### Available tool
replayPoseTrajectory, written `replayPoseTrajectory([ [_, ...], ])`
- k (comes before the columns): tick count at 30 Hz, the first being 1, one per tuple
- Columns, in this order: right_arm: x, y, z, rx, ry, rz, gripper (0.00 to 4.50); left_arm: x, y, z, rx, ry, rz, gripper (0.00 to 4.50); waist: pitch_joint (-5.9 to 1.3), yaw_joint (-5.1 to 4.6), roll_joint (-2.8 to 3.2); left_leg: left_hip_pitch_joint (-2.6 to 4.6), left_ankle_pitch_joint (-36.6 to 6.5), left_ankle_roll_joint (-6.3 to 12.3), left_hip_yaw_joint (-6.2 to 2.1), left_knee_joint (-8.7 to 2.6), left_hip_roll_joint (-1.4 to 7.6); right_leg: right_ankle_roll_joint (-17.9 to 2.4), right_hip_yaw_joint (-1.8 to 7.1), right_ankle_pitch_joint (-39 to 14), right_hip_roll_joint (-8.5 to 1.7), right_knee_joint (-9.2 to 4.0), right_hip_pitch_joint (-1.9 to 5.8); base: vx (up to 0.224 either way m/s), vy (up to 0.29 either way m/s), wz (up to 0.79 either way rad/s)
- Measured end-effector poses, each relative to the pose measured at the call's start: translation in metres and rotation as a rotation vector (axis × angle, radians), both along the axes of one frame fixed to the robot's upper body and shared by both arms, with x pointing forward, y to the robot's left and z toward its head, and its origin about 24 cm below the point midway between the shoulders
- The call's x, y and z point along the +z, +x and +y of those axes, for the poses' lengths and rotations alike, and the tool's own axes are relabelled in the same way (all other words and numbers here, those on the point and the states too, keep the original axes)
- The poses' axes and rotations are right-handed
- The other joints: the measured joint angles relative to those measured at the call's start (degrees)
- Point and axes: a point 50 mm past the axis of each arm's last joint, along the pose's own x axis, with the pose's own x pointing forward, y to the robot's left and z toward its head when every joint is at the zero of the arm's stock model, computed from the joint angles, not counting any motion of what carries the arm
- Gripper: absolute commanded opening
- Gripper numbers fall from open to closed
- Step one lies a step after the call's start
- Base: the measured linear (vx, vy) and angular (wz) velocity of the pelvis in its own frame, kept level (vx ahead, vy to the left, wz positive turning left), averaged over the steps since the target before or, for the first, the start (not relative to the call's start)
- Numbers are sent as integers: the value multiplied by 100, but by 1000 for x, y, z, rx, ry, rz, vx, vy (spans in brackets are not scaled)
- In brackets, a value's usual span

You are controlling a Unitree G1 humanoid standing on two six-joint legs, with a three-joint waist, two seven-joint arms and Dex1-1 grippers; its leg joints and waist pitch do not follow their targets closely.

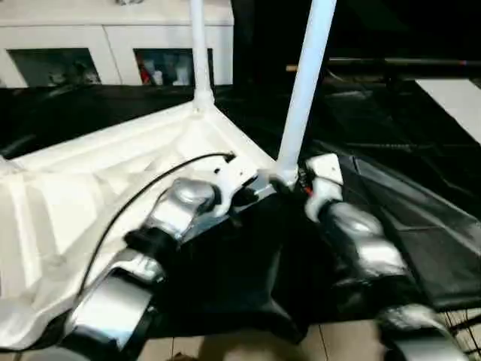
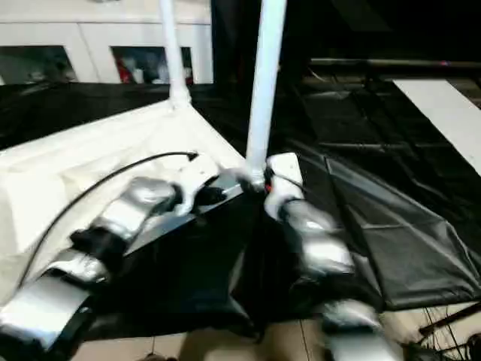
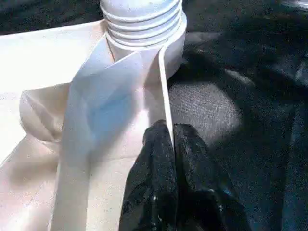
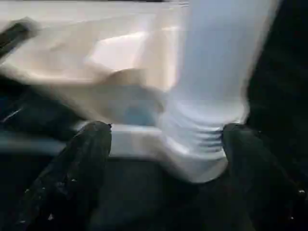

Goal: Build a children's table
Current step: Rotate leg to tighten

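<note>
Tabletop [image 1: 113, 180] lay upside down on the black-sheeted counter [image 1: 421, 218], ribbed underside up, w/ two legs standing in corner sockets: far leg [image 1: 199, 53] and near leg [image 1: 304, 90]. Left jaws [image 3: 172, 139] were closed narrow, pinching the tabletop's thin side wall just beside the near socket, prob. to steady the top. Right jaws [image 4: 166, 154] stood wide, a finger each side of the near leg's ribbed base at the socket, not clamping it, likely set to seat or twist it.

Two upright legs [image 1: 304, 90] flank open room above the tabletop [image 1: 90, 188].
</note>
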Motion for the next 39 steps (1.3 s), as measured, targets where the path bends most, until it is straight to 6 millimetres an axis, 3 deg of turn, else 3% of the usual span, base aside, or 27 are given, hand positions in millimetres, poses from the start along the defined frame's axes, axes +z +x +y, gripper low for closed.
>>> replayPoseTrajectory([
  [7, 9, -11, -17, 192, -21, 9, 385, 3, -15, 28, -198, -6, 29, 0, 0, 33, 1, -53, 10, 15, 4, -1, 23, -7, -4, -6, 18, 7, -57, 0, 0, 0],
  [11, 14, -15, -14, 279, -38, 15, 385, 3, -26, 29, -324, 6, 79, 0, 0, 205, 4, -75, 17, 27, 6, 14, 25, -13, -7, -9, 15, 19, -74, 0, 0, 0],
  [13, 17, -17, -13, 321, -49, 11, 385, 2, -30, 28, -366, 7, 99, 0, 0, 244, 4, -76, 13, 21, 10, 24, 24, -14, -7, -8, 9, 21, -70, 0, 0, 0],
  [22, 12, -25, -12, 436, -85, 55, 368, 1, -38, 32, -421, -7, 141, 0, 0, 205, 3, -74, 1, 0, 12, 34, 24, -15, -7, -7, 5, 37, -70, 0, 0, 0],
  [23, 12, -25, -12, 439, -85, 56, 340, 1, -38, 32, -421, -7, 141, 0, 0, 204, 3, -74, 1, 0, 12, 34, 24, -15, -7, -7, 5, 37, -70, 0, 0, 0],
  [32, 11, -25, -12, 454, -102, 57, 275, 1, -37, 32, -409, -2, 134, 0, 0, 203, 2, -75, 1, 1, 11, 63, 26, -15, -4, -6, 4, 57, -68, 0, 0, 0],
  [39, 10, -25, -12, 448, -99, 59, 268, 1, -36, 32, -405, -2, 134, 0, -1, 204, 1, -74, 1, 2, 10, 67, 26, -15, -4, -6, 5, 62, -67, 0, 0, 0],
])
